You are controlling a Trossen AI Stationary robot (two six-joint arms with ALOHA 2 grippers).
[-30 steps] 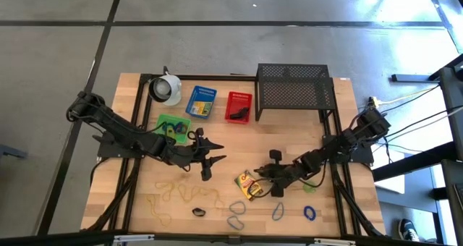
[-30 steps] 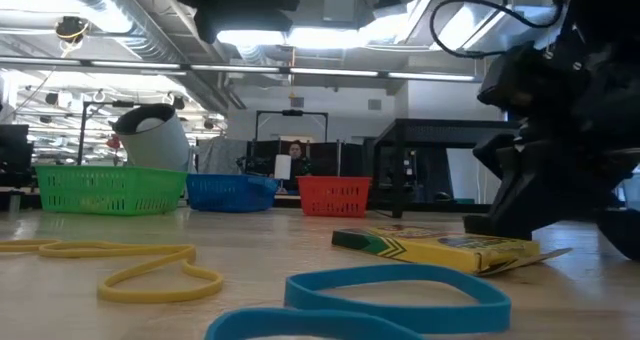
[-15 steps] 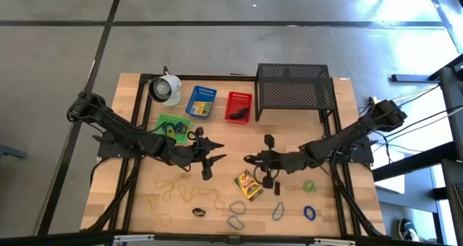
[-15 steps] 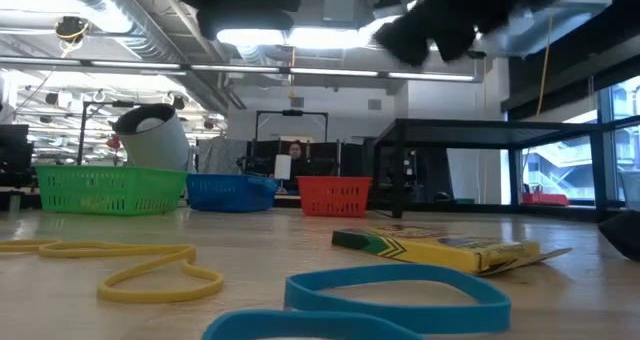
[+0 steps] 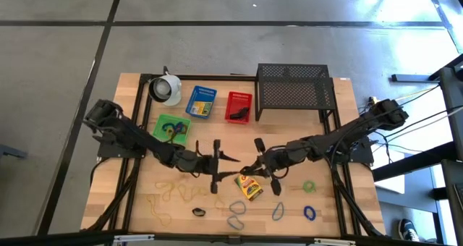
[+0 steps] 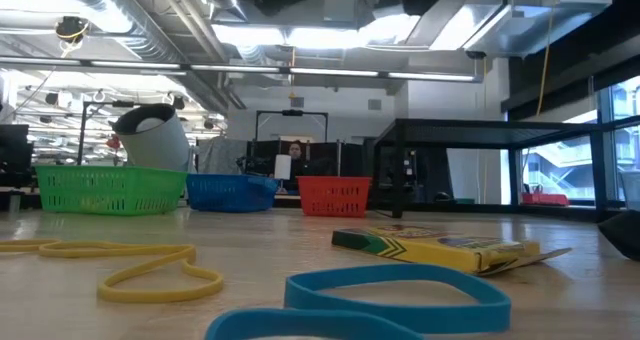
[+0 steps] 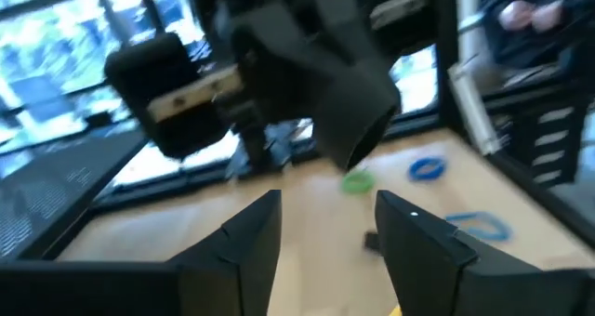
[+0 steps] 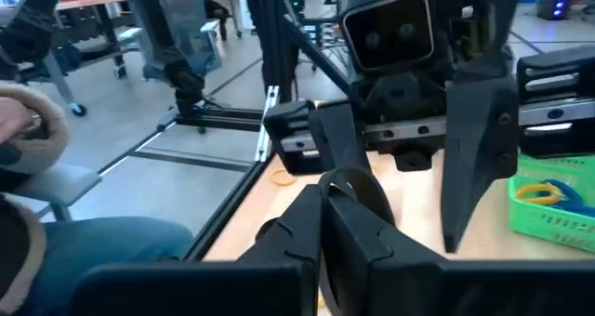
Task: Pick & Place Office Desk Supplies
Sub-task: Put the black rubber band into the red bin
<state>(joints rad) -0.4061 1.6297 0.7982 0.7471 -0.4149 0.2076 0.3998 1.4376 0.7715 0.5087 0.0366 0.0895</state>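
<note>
Both end effectors hang over the middle of the wooden surface (image 5: pixel 137 195) and point at each other. The left end effector (image 5: pixel 226 159) has its fingers spread apart and holds nothing. The right end effector (image 5: pixel 249 170) has its fingers pressed shut, with a thin dark loop (image 8: pixel 349 178) sitting at their tips, just above the crayon box (image 5: pixel 249 186). That yellow-green box lies flat near the front of the surface. Blue bands (image 5: pixel 237 206), a green band (image 5: pixel 309 186) and long tan bands (image 5: pixel 184 193) lie around it. A small dark clip (image 5: pixel 199 212) rests among them. At the back stand a green basket (image 5: pixel 173 126), a blue basket (image 5: pixel 202 103), a red basket (image 5: pixel 239 107), a white cup (image 5: pixel 166 89) and a black mesh rack (image 5: pixel 295 89). Far behind the baskets, a person (image 6: pixel 296 158) sits in a big room with bright ceiling lights.
</note>
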